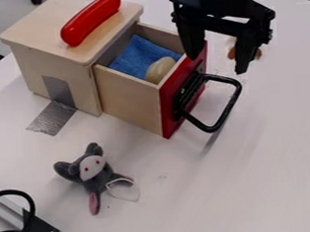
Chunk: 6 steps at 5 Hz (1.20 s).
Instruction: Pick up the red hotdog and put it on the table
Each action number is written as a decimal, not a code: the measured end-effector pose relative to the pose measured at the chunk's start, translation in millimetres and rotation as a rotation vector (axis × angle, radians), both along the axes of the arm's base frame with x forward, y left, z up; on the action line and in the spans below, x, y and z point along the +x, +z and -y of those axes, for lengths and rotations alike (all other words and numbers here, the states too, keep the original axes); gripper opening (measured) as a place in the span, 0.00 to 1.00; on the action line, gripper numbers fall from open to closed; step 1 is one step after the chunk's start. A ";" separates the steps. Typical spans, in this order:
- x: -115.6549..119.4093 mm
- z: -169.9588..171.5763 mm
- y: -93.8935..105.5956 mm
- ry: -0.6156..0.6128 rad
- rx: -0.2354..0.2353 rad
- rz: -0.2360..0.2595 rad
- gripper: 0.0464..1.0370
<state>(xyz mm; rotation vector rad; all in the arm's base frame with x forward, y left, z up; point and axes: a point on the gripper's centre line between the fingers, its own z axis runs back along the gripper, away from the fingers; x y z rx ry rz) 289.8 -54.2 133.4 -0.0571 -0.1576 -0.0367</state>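
The red hotdog (91, 18) lies on top of the wooden drawer box (59, 15), slanting from the box's front edge toward the back. To its right, above the pulled-out drawer's red front, hangs the black gripper (218, 63), pointing down with its two fingers spread apart and nothing held between them. The white table (254, 181) surrounds the box.
The open drawer (127, 100) holds a blue cloth (141, 55) and a pale rounded object (160, 69). Its black handle (233, 102) sticks out to the right. A grey plush toy (92, 172) lies in front. Behind the gripper is a brownish-orange object (232, 53).
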 end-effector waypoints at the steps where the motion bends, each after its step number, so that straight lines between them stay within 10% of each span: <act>1: -2.7 0.2 -7.7 -0.001 0.003 -0.027 0.96; 4: -8.7 -100.4 16.5 0.157 -0.045 -0.007 0.96; 6: -4.0 -158.9 50.1 0.152 0.006 0.046 0.96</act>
